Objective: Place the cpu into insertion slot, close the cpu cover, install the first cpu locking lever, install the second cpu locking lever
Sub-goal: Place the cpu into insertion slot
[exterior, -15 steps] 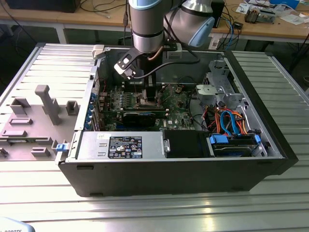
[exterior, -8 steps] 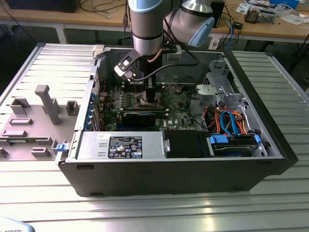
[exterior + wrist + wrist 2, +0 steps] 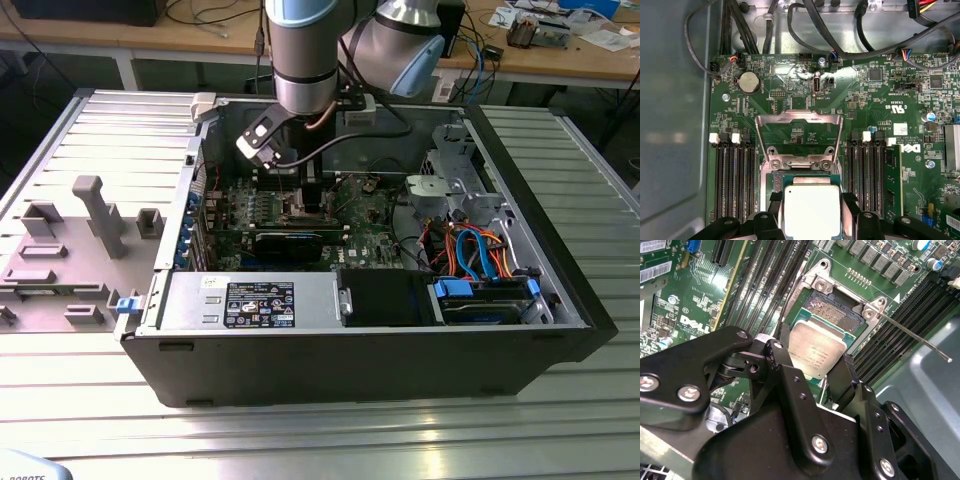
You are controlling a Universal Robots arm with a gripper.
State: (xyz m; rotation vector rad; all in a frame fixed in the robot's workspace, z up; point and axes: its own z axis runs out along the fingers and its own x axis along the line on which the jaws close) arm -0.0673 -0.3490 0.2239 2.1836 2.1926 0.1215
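Plainly the black two-finger gripper (image 3: pixel 812 200) is clamped on the small flat square cpu with the silver-grey metal top (image 3: pixel 812 217). Read across the first wrist view, one black finger (image 3: pixel 774 207) bears on one edge, the chip lies level between, and the other finger bears on the opposite edge.

In the second wrist view the square silver-rimmed insertion slot (image 3: pixel 832 310) lies under and just beyond the fingertips. Its dark pin field is half covered by the chip, whose edges run nearly parallel to the rim.

Farther beyond the fingertips, the thin silver metal cpu cover frame (image 3: pixel 799 118) stands swung open. A thin silver wire lever (image 3: pixel 912 336) juts out beside the slot.
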